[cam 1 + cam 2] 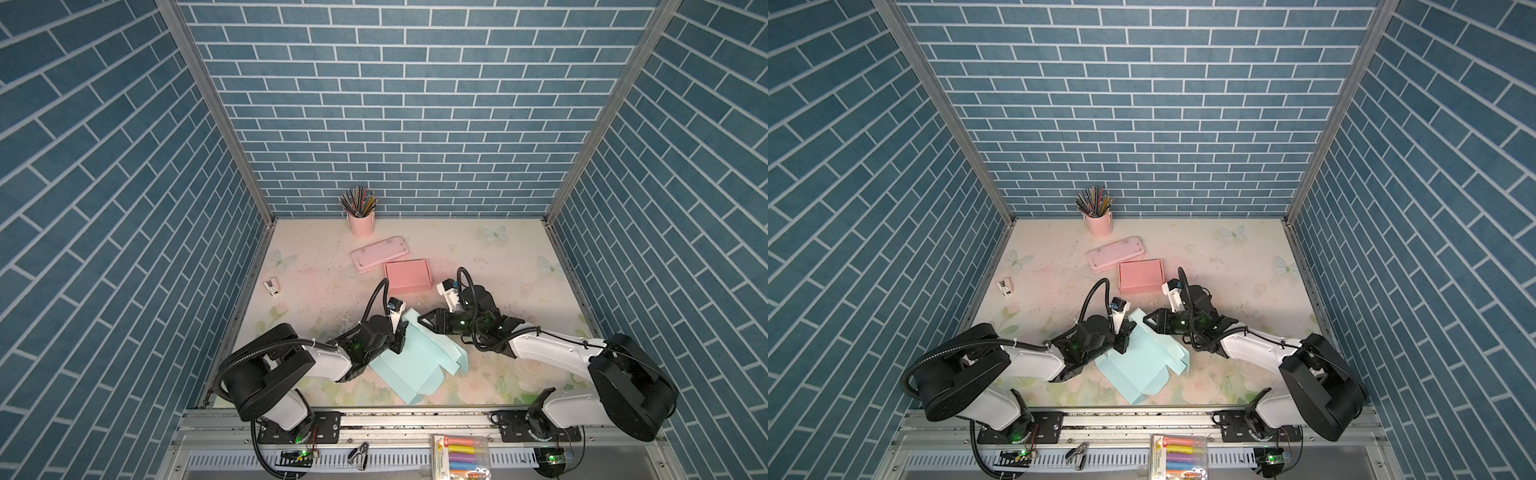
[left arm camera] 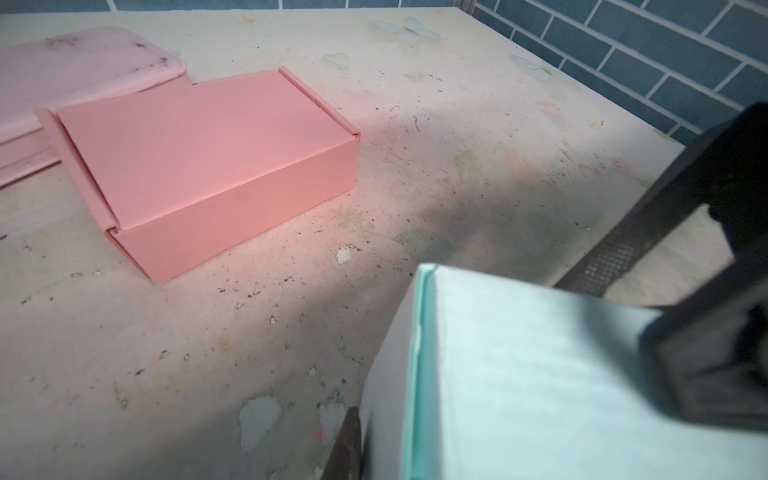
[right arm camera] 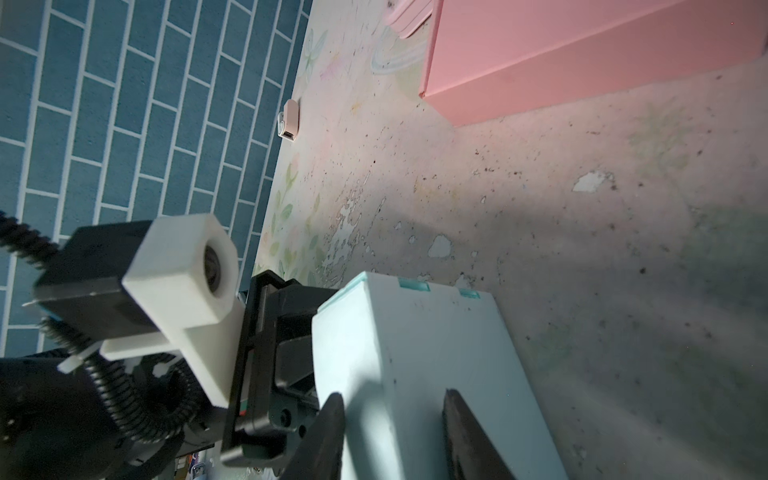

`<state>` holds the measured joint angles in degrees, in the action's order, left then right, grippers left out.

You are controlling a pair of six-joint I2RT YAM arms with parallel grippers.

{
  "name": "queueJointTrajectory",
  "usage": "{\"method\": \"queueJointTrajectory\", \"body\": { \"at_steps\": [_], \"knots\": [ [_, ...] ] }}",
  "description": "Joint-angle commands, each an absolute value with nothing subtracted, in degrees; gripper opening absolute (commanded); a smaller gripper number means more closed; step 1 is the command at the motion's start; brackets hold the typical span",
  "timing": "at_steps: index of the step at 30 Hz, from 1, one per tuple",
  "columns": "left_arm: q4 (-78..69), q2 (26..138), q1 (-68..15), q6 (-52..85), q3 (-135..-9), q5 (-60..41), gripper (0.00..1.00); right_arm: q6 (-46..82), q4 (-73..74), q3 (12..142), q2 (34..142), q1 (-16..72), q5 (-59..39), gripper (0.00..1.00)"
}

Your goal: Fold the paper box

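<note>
Pencil cup (image 1: 361, 224), pink case (image 1: 380, 253), sharpener (image 1: 271, 287)

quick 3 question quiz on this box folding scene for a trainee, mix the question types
1. True or false: the pink box is fully folded and closed.
2. What stands against the back wall? A) cup of pencils B) bottle C) bowl
3. Which gripper pinches a wall of the blue box?

Key: 1 true; 2 A; 3 the left gripper.
</note>
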<state>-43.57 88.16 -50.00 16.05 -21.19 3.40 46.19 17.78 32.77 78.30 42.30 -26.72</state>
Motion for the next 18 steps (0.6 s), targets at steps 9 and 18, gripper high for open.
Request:
{"method": "queueJointTrajectory", "body": {
  "at_steps": [9, 18],
  "knots": [
    [-44.18, 85.97, -50.49, 16.79, -21.24, 4.39, 0.21, 44.21, 15.64, 33.54, 76.70, 42.01, -26.27, 0.41],
    [-42.88, 84.83, -50.53, 16.18, -22.33, 4.39, 0.18, 44.22, 15.42, 33.19, 76.24, 42.02, -26.02, 0.41]
  ]
}}
